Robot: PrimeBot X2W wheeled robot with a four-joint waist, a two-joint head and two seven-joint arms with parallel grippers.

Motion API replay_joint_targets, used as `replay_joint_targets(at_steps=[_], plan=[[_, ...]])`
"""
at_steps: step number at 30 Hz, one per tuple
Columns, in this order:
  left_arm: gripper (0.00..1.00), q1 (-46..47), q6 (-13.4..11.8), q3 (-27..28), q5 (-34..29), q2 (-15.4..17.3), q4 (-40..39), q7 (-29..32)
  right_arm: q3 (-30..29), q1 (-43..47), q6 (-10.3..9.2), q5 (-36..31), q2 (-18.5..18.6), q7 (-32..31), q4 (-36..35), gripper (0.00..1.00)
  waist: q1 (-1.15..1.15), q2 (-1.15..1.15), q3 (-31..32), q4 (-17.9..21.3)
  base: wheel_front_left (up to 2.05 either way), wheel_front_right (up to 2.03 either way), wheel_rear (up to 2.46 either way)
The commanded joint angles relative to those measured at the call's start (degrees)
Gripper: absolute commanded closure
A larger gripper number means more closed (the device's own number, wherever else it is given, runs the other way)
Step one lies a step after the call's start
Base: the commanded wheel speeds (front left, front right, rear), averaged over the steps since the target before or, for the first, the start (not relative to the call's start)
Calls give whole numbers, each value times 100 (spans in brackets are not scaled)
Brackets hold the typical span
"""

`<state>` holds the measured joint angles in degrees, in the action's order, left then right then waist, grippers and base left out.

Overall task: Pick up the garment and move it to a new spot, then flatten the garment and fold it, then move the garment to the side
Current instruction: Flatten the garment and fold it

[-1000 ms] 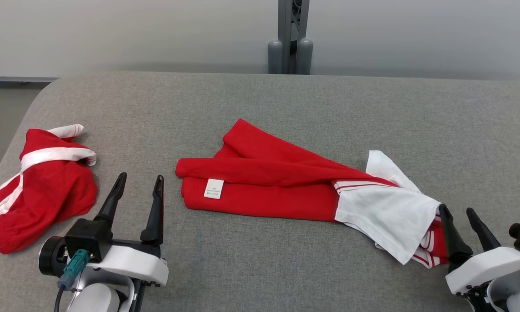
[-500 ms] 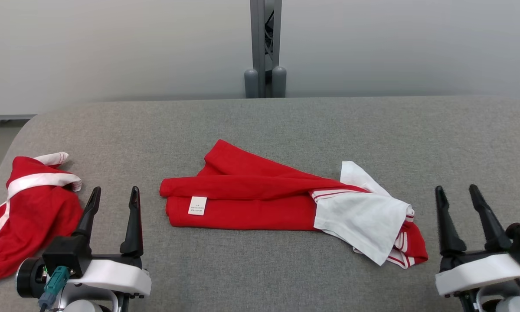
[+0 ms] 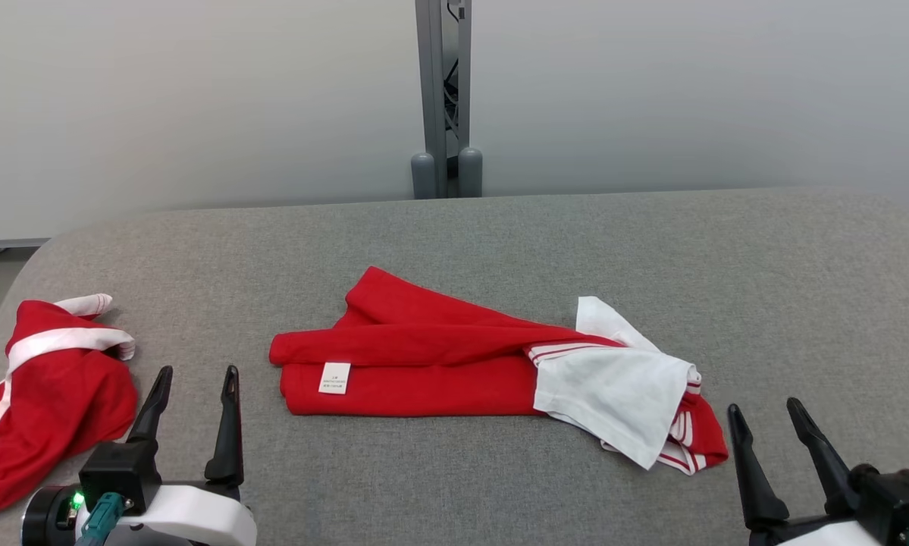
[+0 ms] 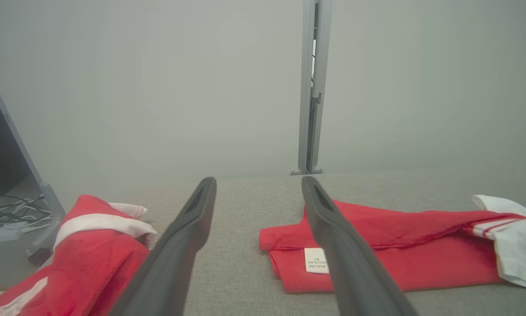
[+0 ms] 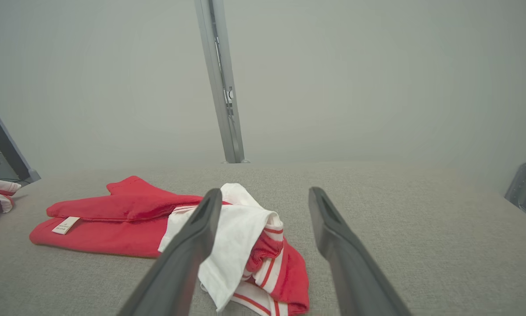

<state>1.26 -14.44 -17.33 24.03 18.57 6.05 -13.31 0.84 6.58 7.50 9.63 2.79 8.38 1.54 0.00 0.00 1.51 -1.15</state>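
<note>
The right end effector (image 3: 763, 406) has backed off the folded red-and-white cloth garment (image 3: 424, 371) mid-frame. It and the left end effector (image 3: 199, 371) are spread wide, holding nothing. A crumpled red-and-white cloth bundle (image 3: 45, 394) lies at the lower left.

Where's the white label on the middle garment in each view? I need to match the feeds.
Head view: label on the garment's left end, left of centre.
Left wrist view: low, right of centre.
Right wrist view: low, far left.
Shared landmark: the grey post behind, upper middle in all three.
</note>
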Motion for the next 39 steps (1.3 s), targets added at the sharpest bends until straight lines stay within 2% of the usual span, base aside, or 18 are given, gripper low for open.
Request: replay_joint_targets(at_steps=[1,11,16,24,29,39], plan=[[0,-73,-41,7,-22,46,27,39,-25,114,-2,68,12,-6,-60,0,0,0,7,19,0,0,0],[0,-48,-61,-24,48,79,14,143,-27,202,-2,233,11,-59,-192,0,0,0,-52,28,0,0,0],[0,33,35,-101,140,59,62,319,41,171,-2,231,11,-127,-204,0,0,0,-107,-31,0,0,0],[0,287,384,-343,613,-50,281,1265,290,128,-2,299,15,-592,-68,0,0,0,-465,-78,0,0,0],[0,823,689,-414,979,-162,579,1815,430,0,-2,321,17,-800,25,0,0,0,-929,-78,0,0,0],[0,2031,1209,-295,1333,-162,1483,2132,621,-390,-2,405,16,-850,200,0,0,0,-1529,-21,0,0,0]])
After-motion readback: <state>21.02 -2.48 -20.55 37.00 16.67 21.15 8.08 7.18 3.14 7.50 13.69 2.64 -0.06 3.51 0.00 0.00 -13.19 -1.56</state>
